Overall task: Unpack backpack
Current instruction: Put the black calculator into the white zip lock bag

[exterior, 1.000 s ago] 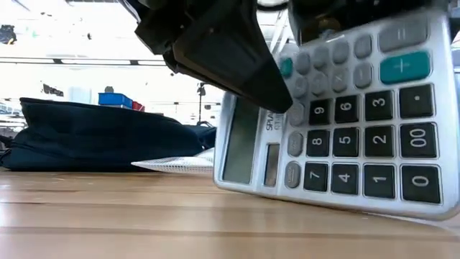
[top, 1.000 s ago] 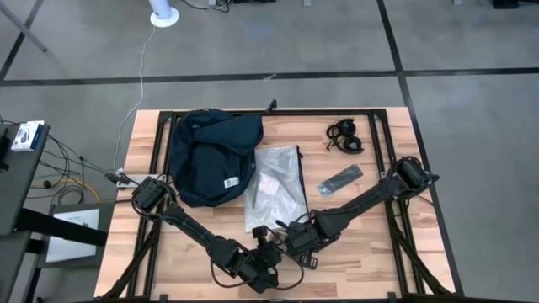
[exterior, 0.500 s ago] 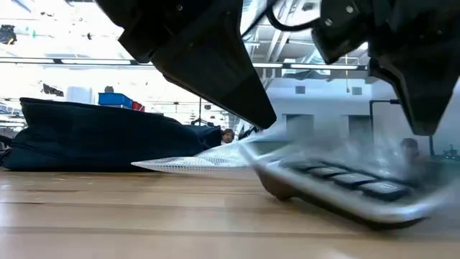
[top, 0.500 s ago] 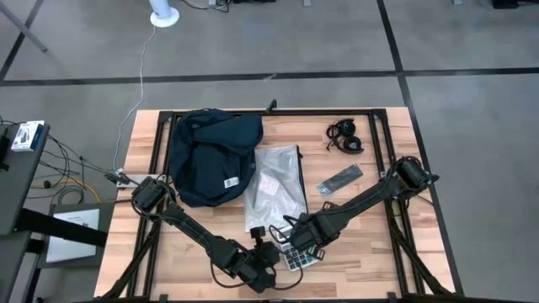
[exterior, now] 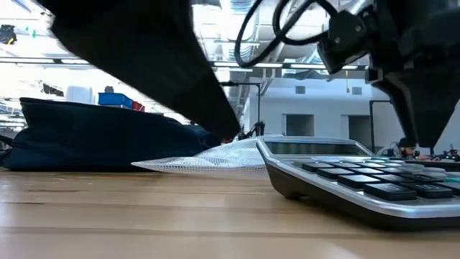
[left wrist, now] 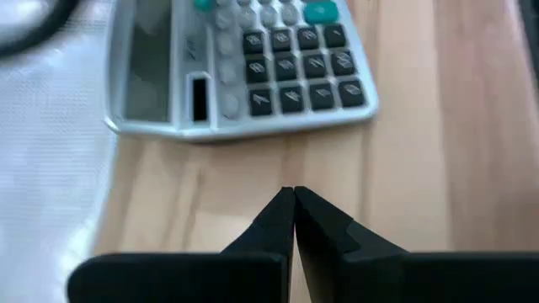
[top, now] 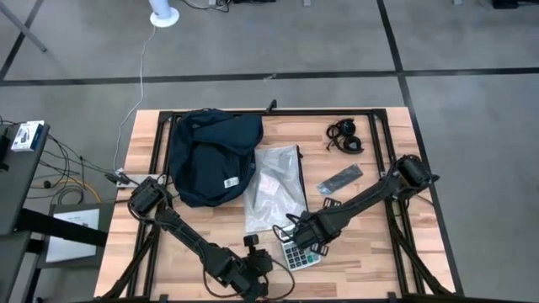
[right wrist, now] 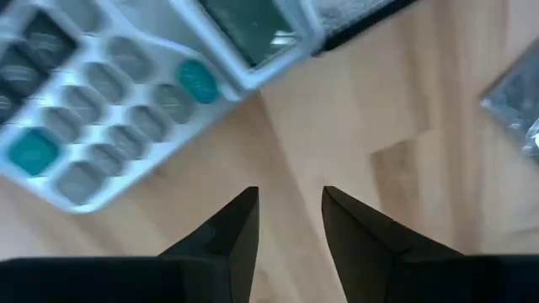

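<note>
Backpack [top: 212, 156] lies at about ten o'clock on my table [top: 370, 261], flat and slumped, with the clear plastic bag [top: 276, 187] just beside it toward the centre. The calculator [top: 299, 253] now rests flat on the wood near six o'clock, one edge by the plastic bag's near end.

I judge the step in hand to be finishing this put-down and clearing off for the next item. To do that well I should lift my right gripper [right wrist: 289, 210] straight up before swinging it away, so a finger does not catch the calculator's edge and skid it. My left gripper [left wrist: 293, 200] should pull away along the bare wood, not across the keys.

My right gripper hangs just above the calculator's far edge, fingers parted and empty, touching nothing I can see. My left gripper sits low at six o'clock, just short of the calculator, its fingertips pressed together on nothing. At two o'clock lie the headphones [top: 344, 137] and a flat black pouch [top: 340, 180], the pouch close beside my right arm.
</note>
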